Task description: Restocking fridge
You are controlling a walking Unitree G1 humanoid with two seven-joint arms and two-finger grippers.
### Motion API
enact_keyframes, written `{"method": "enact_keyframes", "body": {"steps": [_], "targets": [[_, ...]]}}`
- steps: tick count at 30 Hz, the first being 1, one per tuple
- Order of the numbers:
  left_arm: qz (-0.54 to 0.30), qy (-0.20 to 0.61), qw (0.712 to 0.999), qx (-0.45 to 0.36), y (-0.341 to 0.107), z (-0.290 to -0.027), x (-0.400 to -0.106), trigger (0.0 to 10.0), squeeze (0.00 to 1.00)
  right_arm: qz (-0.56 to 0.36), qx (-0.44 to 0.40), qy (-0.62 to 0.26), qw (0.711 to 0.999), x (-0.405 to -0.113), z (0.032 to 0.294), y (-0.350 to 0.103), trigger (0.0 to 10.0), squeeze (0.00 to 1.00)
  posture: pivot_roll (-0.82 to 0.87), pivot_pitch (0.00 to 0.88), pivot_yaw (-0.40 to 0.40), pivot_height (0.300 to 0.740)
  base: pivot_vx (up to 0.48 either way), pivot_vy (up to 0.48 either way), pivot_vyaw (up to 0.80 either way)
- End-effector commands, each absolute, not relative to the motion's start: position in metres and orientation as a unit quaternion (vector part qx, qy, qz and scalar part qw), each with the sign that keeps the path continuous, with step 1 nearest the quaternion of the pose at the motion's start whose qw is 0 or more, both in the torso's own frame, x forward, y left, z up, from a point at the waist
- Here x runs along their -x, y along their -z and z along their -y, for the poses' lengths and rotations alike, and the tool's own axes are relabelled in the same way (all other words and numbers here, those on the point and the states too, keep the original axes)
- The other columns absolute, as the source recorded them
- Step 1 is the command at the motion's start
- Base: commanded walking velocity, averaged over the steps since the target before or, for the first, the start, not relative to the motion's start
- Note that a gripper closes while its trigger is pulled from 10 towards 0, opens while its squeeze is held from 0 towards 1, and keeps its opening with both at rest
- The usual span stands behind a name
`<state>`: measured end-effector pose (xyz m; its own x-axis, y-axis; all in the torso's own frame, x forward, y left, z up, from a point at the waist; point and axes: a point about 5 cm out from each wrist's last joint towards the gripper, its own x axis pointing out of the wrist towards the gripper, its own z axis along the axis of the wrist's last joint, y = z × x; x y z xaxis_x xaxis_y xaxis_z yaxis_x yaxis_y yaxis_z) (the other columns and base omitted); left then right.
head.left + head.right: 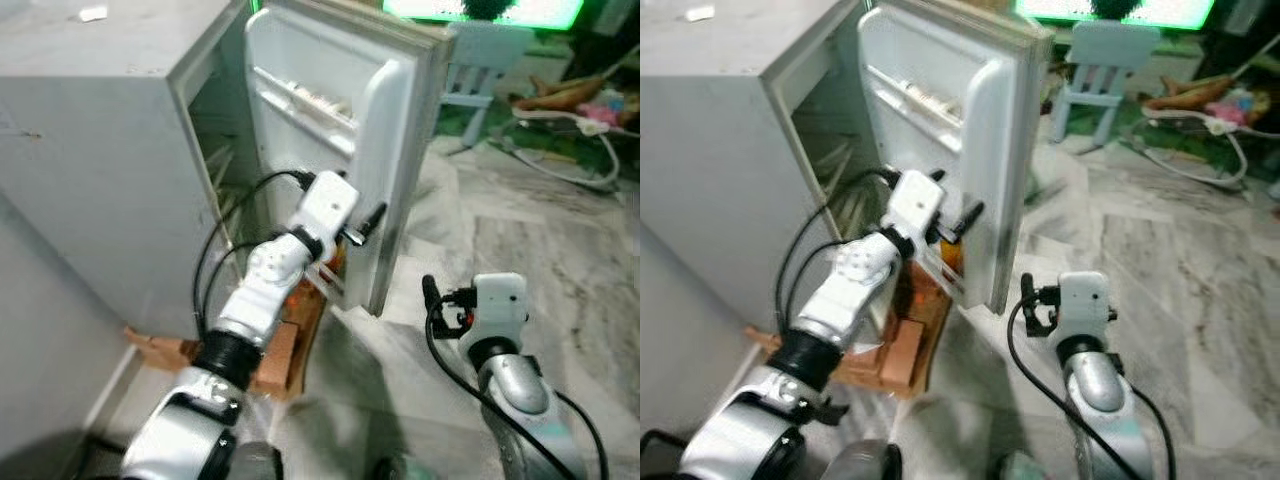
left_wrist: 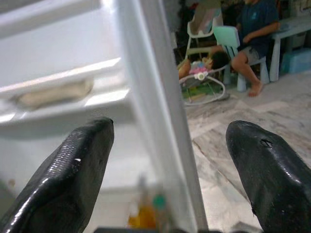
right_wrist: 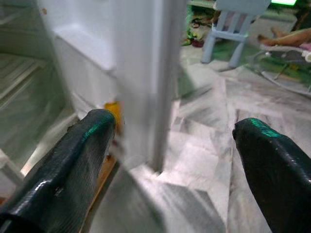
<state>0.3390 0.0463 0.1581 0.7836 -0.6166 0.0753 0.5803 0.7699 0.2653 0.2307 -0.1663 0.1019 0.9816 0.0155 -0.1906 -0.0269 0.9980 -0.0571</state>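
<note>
Facing fridge (image 1: 100, 170): it stands open ahead of me, heavy and rigid.
Door (image 1: 985, 170): swung wide, stiff on its hinge; I'd push its outer edge.
Left gripper (image 1: 362, 226): fingers spread wide, empty, straddling the door edge.
Right gripper (image 3: 170, 160): wide, empty, low beside the door.
Orange bottle (image 2: 138, 218): sits in the lowest door shelf; likely light and slippery, so I'd grasp mid-body.

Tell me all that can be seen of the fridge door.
The fridge door is white, seemingly plastic-lined, and stands wide open. Its inner side carries shelves; an upper shelf holds pale items and something orange sits low. The left end effector, open, is at the door's lower inner side; contact is unclear.
</note>
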Motion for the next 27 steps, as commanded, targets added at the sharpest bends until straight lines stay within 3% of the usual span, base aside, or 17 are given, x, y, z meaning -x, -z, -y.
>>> {"method": "enact_keyframes", "body": {"steps": [1, 8, 15, 19, 27], "targets": [[0.091, 0.309, 0.94, -0.11, -0.162, -0.056, -0.336, 10.0, 0.0, -0.078, 0.023, -0.014, 0.997, -0.237, 0.165, -0.107, 10.0, 0.0, 0.04, 0.051, 0.012, 0.74, 0.311, -0.364, 0.0], [0.088, 0.267, 0.952, -0.124, -0.146, -0.085, -0.322, 10.0, 0.0, -0.055, 0.005, -0.025, 0.998, -0.246, 0.158, -0.113, 10.0, 0.0, 0.03, 0.045, 0.018, 0.74, 0.311, -0.363, 0.0], [0.041, 0.185, 0.975, -0.115, -0.123, -0.137, -0.302, 10.0, 0.0, -0.05, -0.008, -0.019, 0.999, -0.256, 0.153, -0.113, 10.0, 0.0, 0.05, 0.036, 0.022, 0.74, 0.325, -0.35, 0.0], [0.027, 0.18, 0.975, -0.123, -0.118, -0.148, -0.296, 10.0, 0.0, -0.041, -0.011, -0.025, 0.999, -0.265, 0.149, -0.116, 10.0, 0.0, 0.06, 0.033, 0.027, 0.74, 0.337, -0.337, -0.4], [0.033, 0.178, 0.975, -0.128, -0.121, -0.141, -0.296, 10.0, 0.0, -0.021, -0.014, -0.033, 0.999, -0.276, 0.14, -0.123, 10.0, 0.0, 0.06, 0.039, 0.021, 0.74, 0.36, -0.311, -0.8]]}}
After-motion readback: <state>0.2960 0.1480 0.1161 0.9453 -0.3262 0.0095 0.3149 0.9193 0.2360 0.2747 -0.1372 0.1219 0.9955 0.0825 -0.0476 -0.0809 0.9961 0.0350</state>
